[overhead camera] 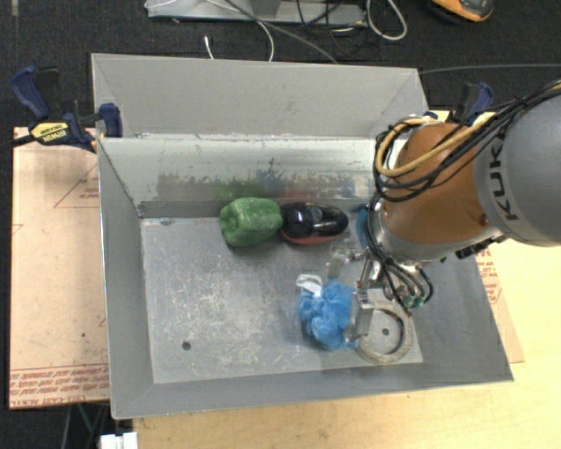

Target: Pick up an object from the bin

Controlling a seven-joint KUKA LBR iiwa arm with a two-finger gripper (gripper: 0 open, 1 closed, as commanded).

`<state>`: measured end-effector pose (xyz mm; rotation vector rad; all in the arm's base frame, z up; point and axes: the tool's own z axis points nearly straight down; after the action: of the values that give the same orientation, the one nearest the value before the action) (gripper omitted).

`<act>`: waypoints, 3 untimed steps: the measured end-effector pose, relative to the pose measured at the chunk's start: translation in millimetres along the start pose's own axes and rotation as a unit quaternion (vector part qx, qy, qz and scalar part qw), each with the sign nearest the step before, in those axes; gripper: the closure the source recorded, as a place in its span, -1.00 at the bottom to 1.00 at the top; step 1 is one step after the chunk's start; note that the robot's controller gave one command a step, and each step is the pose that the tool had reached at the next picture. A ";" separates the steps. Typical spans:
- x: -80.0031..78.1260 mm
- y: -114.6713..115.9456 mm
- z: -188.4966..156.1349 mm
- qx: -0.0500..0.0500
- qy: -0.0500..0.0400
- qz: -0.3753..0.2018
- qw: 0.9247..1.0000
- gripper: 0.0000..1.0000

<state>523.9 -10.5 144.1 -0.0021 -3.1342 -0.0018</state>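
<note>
The tool [366,309] hangs low in the near right part of the bin [122,279]. It sits between a crumpled blue wad [325,314], just beside it, and a clear ring [388,337], perhaps a tape roll. I cannot tell how far the tool is open or whether it grips anything. It should centre on one thing, likely the wad, then lift straight. The right wall is close, and bare floor opens on the view's left. A green lump [251,223] and a black-and-red thing [312,223] lie by the far wall.
</note>
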 end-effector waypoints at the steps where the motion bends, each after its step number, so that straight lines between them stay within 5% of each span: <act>1: -1.9 0.0 -3.6 0.000 -0.004 0.000 1.000 -1.00; 2: 44.6 22.2 25.6 -0.001 -0.001 0.064 0.998 -1.00; 3: 7.2 22.2 10.9 -0.001 -0.007 0.156 0.988 -1.00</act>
<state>516.7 11.7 133.2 -0.4942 -3.1100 -0.0039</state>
